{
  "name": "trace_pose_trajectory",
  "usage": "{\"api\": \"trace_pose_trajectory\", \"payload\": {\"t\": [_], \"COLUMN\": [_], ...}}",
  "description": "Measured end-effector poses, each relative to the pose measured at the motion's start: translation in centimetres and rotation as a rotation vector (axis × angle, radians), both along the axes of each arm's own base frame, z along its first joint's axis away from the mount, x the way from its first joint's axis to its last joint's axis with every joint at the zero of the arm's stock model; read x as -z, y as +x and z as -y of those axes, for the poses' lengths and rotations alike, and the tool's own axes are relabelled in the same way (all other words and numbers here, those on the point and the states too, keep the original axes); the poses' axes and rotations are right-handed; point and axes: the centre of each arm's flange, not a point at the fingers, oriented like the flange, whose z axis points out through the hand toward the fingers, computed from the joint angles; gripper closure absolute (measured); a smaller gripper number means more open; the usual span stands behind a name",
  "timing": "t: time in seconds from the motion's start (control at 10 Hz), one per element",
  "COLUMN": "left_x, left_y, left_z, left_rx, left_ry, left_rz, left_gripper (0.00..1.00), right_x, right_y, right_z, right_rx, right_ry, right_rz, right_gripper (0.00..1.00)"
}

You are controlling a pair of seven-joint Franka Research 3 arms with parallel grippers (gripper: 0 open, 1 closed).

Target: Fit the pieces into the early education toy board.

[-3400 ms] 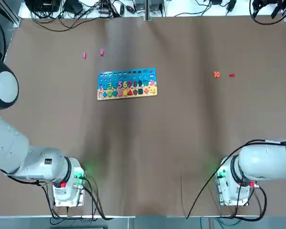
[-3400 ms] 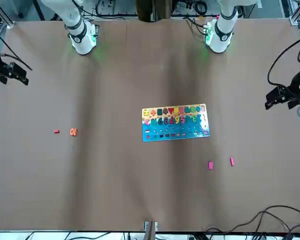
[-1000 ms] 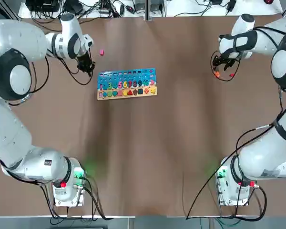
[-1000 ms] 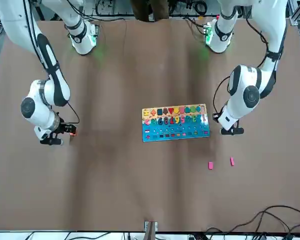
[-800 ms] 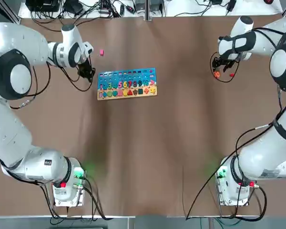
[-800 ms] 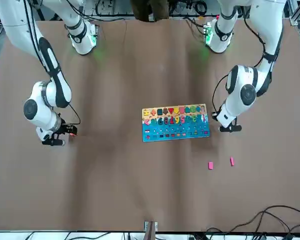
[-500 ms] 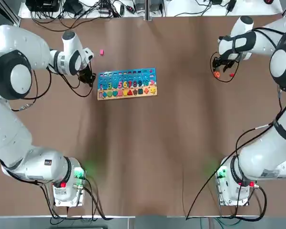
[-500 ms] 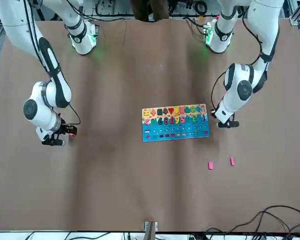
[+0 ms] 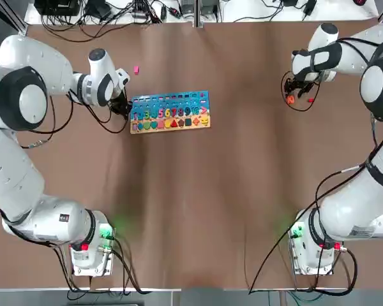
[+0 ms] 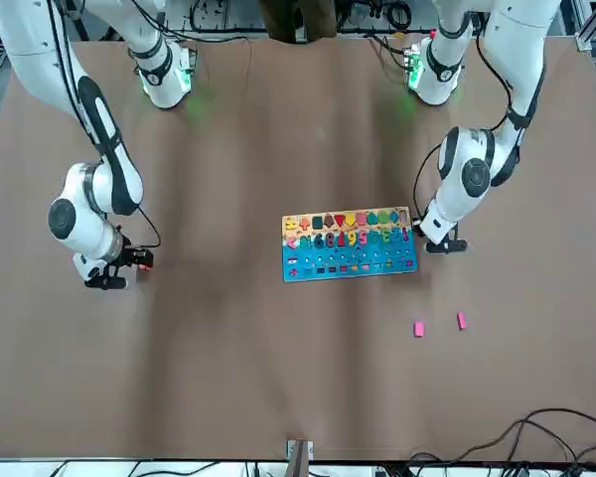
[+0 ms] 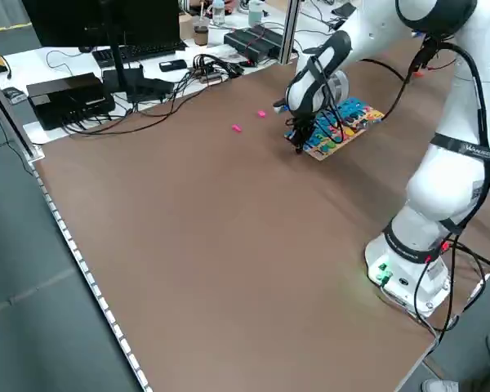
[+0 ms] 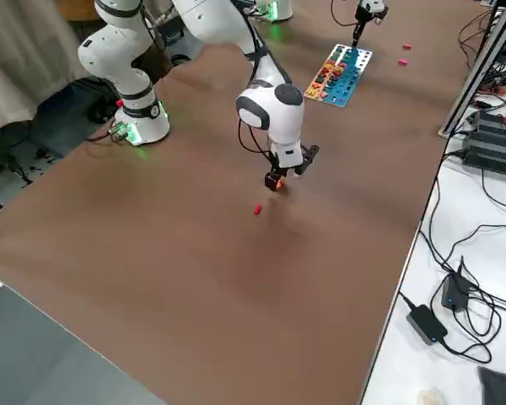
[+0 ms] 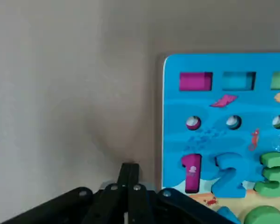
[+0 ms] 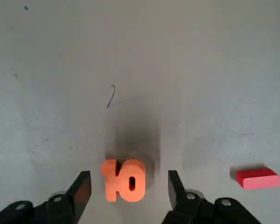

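Observation:
The early education toy board (image 9: pixel 170 111) lies flat, blue with colourful numbers. My left gripper (image 9: pixel 123 108) is low over the table just off the board's left short edge (image 13: pixel 164 116), its fingers (image 13: pixel 129 173) shut with nothing between them. Two pink pieces (image 10: pixel 418 329) (image 10: pixel 461 320) lie loose beyond the board's far left corner. At the right, my right gripper (image 14: pixel 128 179) stands open astride the orange "10" piece (image 14: pixel 123 181), a finger (image 14: pixel 81 189) on each side with a small gap. A red piece (image 14: pixel 256 178) lies just beside it.
Brown cloth covers the whole table (image 9: pixel 204 204). Cables and electronics (image 11: pixel 106 82) lie beyond the far edge. The arm bases (image 9: pixel 89 255) (image 9: pixel 316 252) stand at the near edge.
My left gripper, still shut, has moved slightly closer to the board's left edge. The right gripper stayed over the "10" and its fingers have drawn closer together.

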Motion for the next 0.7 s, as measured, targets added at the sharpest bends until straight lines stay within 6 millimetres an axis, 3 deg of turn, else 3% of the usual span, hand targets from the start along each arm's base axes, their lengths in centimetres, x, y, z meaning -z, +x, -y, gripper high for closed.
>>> {"api": "trace_pose_trajectory", "payload": {"t": [0.3,0.7], "left_x": [0.0,0.0], "left_y": [0.0,0.1], "left_z": [0.1,1.5], "left_rx": [-0.009,-0.017], "left_ry": [0.003,-0.004], "left_rz": [0.003,0.033], "left_gripper": [0.99,0.99], "right_x": [1.1,1.1], "right_y": [-0.2,-0.2], "right_z": [0.1,0.1], "right_rx": [0.002,0.002], "right_ry": [-0.001,0.000], "right_rz": [-0.008,-0.011], "right_gripper": [0.27,0.32]}}
